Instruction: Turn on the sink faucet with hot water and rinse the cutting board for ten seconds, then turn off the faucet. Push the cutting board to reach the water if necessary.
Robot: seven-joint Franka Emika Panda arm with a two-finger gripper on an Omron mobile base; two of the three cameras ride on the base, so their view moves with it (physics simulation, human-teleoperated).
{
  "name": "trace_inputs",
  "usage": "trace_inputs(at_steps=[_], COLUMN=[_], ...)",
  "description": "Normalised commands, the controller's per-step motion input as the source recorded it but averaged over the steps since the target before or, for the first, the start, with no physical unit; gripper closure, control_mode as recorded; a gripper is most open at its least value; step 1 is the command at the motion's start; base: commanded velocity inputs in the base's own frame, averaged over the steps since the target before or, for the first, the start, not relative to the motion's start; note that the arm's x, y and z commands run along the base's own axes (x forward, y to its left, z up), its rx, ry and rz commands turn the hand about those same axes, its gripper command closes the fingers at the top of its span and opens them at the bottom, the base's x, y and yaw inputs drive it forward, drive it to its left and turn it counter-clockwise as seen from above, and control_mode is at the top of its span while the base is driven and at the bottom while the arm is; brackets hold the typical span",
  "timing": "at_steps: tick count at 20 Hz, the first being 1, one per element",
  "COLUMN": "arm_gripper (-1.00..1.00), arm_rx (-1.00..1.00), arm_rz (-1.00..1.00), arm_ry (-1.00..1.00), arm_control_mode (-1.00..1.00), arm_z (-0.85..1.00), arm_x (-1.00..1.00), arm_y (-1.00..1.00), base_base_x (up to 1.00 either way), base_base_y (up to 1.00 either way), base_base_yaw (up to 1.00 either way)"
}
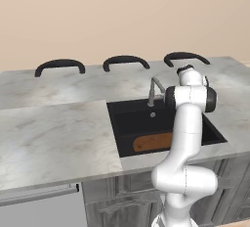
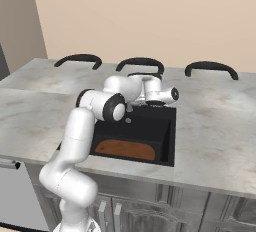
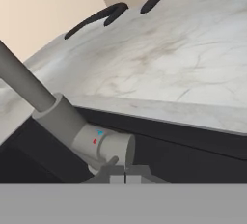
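The grey sink faucet (image 3: 72,124) is close up in the hand view, its thin rod (image 3: 21,80) slanting to the upper left and red and blue dots on its body. My gripper (image 3: 125,179) sits just below and beside the faucet body, fingertips pressed together, shut on nothing. From the right base view the gripper (image 2: 154,105) hangs over the back rim of the black sink (image 2: 162,141). The faucet (image 1: 155,91) stands behind the sink (image 1: 132,123), next to my arm. The orange-brown cutting board (image 1: 151,143) (image 2: 125,150) lies flat at the basin's near side. No water stream shows.
A small silver overflow hole sits in the basin's back wall. Grey marble counter (image 1: 53,133) surrounds the sink. Three black curved chair backs (image 1: 59,65) (image 1: 126,61) (image 1: 185,57) rise behind the far counter edge. Dark cabinet fronts (image 1: 122,201) are below.
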Motion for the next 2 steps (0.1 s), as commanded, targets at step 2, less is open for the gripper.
trace_inputs(at_steps=[2], arm_gripper=[1.00], arm_rx=[-0.01], arm_rz=[0.00], arm_ry=[0.01], arm_control_mode=[-1.00], arm_z=[-0.28], arm_x=[-0.11], arm_y=[0.46], base_base_x=[0.00], base_base_y=[0.00], base_base_yaw=[0.00])
